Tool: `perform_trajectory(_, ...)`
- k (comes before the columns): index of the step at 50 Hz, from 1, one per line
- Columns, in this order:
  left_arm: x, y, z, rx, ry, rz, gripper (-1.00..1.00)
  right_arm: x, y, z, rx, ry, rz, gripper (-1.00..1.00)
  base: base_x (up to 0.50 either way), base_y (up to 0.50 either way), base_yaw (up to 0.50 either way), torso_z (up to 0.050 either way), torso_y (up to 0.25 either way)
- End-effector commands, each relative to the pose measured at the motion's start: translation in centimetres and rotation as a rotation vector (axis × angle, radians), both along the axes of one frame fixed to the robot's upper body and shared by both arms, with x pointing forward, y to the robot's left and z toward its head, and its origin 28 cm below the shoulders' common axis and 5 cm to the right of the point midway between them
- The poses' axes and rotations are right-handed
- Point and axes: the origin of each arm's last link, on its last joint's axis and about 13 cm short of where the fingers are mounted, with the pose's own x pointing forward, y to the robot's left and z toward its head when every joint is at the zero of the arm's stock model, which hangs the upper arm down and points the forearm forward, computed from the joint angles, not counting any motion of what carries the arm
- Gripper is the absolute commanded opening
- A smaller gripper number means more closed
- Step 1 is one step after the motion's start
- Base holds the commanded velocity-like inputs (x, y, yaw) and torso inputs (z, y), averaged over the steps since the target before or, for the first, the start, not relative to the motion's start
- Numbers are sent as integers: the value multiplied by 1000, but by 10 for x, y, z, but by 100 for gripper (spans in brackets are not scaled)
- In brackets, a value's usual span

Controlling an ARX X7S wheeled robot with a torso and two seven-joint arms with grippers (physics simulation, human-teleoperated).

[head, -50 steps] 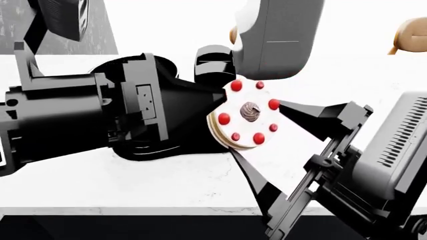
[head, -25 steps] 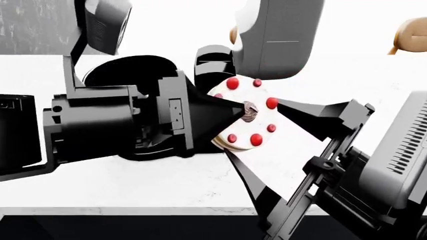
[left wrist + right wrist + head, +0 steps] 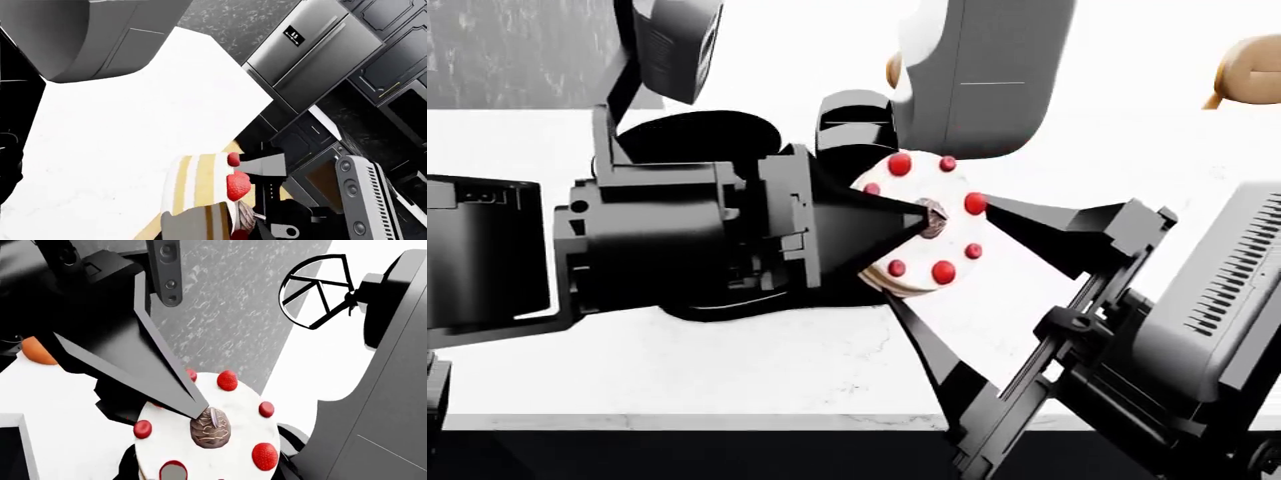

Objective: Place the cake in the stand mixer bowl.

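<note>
Fridge (image 3: 313, 57), whisk (image 3: 317, 290), orange (image 3: 37, 351), white counter (image 3: 761, 370).

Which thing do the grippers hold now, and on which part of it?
The right gripper holds the cake by its opposite edges. The left gripper has a fingertip on the cake's top; whether it grips cannot be told.

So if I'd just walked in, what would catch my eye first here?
The little cake, white icing ringed with red berries, sits mid-picture in the head view, over the white counter. Two black tools close in on it: the left tool points at its dark centre piece, the right tool flanks it from the other side. Just above hangs the mixer's big grey head.
</note>
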Motion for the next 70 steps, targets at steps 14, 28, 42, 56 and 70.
perform_trajectory(14,-3,3,-1,40,-62,83,-100,-3,2,5,8,-23,52,-100,0,0,0,0,0)
perform_trajectory(28,-17,24,15,-16,-145,176,-100,0,-11,0,25,54,-7,100,0,0,0,0,0)
perform_trajectory(42,-37,44,32,-13,-202,282,-100,-15,-35,-15,53,74,-125,100,0,0,0,0,1)
perform_trajectory(56,-42,54,53,167,-261,503,-100,-11,-42,-16,94,92,-181,100,0,0,0,0,0)
perform_trajectory(70,-24,53,67,343,-255,654,-100,-10,-42,-18,99,96,-181,100,0,0,0,0,0)
